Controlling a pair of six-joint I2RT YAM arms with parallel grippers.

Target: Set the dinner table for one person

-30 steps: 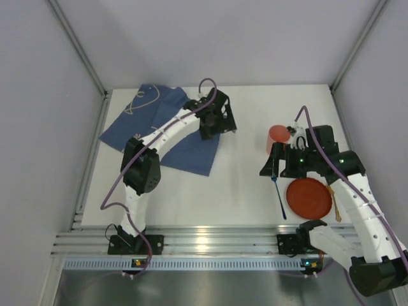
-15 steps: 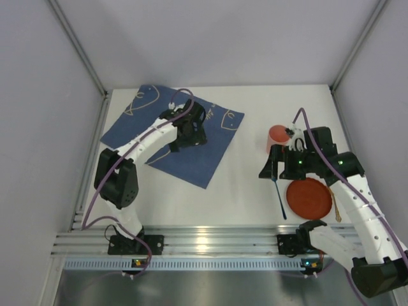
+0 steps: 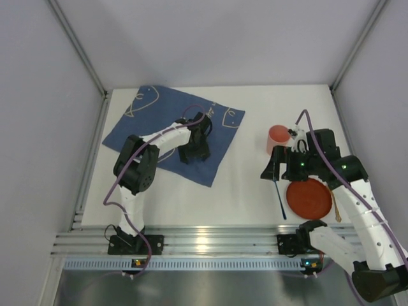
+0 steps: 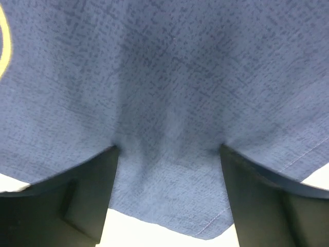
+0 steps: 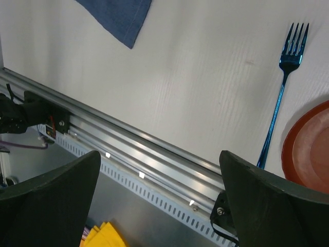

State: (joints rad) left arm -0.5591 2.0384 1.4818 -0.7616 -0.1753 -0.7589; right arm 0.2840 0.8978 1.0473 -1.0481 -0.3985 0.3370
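Note:
The dinner table is a plain white top. A blue cloth with pale line drawings lies spread on its left half. My left gripper stands on the cloth near its front corner. In the left wrist view the left gripper is open, both fingertips pressed onto the cloth, which puckers slightly between them. My right gripper hangs open and holds nothing, above the blue fork, beside a red plate and a red cup.
A thin orange utensil lies right of the plate. The slotted aluminium rail runs along the near edge. The right wrist view shows the fork, the plate's rim, the cloth's corner and something yellow below the rail.
The cloth, folded over at its right a second ago, now lies spread out. My left gripper moved from its far right edge toward its near corner. The right arm barely moved.

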